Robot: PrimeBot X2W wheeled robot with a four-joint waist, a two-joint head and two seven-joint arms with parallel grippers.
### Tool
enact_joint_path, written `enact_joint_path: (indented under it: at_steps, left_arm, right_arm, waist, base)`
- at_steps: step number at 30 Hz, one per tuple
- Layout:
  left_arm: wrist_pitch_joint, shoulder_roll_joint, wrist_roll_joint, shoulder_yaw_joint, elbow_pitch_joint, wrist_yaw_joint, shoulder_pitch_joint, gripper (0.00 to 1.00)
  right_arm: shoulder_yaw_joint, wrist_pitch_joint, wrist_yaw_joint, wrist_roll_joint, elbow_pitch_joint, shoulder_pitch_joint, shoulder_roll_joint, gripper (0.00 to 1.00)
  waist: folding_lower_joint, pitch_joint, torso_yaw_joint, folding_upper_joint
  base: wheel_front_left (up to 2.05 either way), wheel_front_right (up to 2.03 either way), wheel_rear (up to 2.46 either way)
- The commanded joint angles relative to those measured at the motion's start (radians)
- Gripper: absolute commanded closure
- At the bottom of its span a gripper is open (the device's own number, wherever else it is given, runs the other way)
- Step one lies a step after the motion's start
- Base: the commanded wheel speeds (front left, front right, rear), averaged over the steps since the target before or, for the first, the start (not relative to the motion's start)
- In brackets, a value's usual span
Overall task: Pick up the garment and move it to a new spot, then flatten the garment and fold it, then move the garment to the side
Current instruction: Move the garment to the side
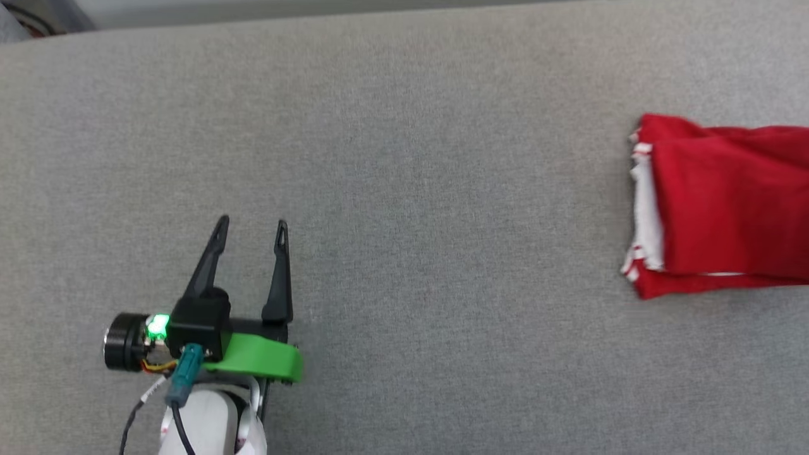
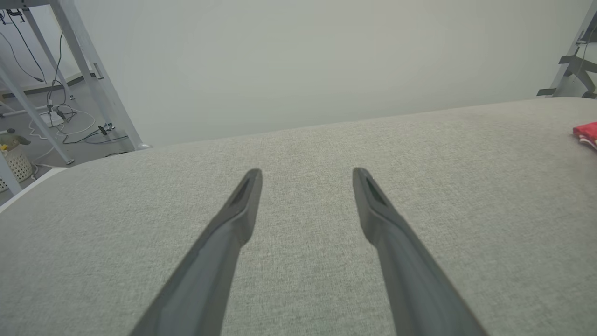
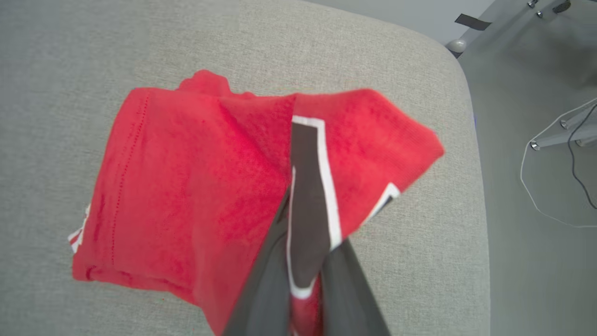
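Note:
The garment [image 1: 727, 202], a red jersey with white striped sleeve trim, lies folded at the right edge of the head view, on the grey table. In the right wrist view the garment [image 3: 186, 186] is a folded red bundle near the table's corner. One fold showing a black, white-outlined numeral is lifted toward the camera. My right gripper [image 3: 308, 266] is shut on that fold. My left gripper [image 1: 251, 226] rests open at the lower left, far from the cloth, with nothing between its fingers. The left wrist view has the left gripper [image 2: 306, 173] over bare fabric and the garment [image 2: 586, 133] at its right edge.
The grey cloth-covered table [image 1: 404, 158] spans the head view. Its rounded corner [image 3: 459, 79] lies just beyond the garment, with floor past it. Metal frame legs [image 2: 88, 70] and cables [image 2: 70, 121] stand on the floor beyond the table's far edge.

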Motion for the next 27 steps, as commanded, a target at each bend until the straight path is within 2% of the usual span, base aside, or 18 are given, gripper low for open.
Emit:
enact_joint_path:
  at_steps: [1, 9, 17, 27]
  left_arm:
    - [-0.006, 0.009, 0.012, 0.001, -0.009, -0.006, -0.032, 0.0]
    - [-0.006, 0.022, 0.017, -0.004, -0.057, -0.003, -0.095, 0.0]
    - [-0.006, 0.026, 0.016, -0.008, -0.096, 0.008, -0.13, 0.0]
    - [-0.006, 0.032, 0.015, -0.014, -0.108, 0.021, -0.138, 0.0]
  right_arm:
    - [-0.018, 0.006, -0.001, -0.011, 0.024, -0.025, -0.012, 1.0]
    - [-0.082, 0.007, -0.001, -0.093, 0.188, -0.105, -0.082, 1.0]
    - [-0.109, -0.033, -0.001, -0.14, 0.359, -0.203, -0.12, 1.0]
    - [-0.113, -0.099, -0.001, -0.211, 0.498, -0.303, -0.098, 1.0]
  waist:
    - [-0.0001, 0.079, 0.0, -0.0001]
    - [-0.0001, 0.185, 0.031, -0.0001]
    - [-0.0001, 0.251, 0.048, -0.0001]
    - [-0.0001, 0.255, 0.053, -0.0001]
  base:
    - [0.0, 0.0, 0.0]
    - [0.0, 0.0, 0.0]
    - [0.0, 0.0, 0.0]
    - [0.0, 0.0, 0.0]
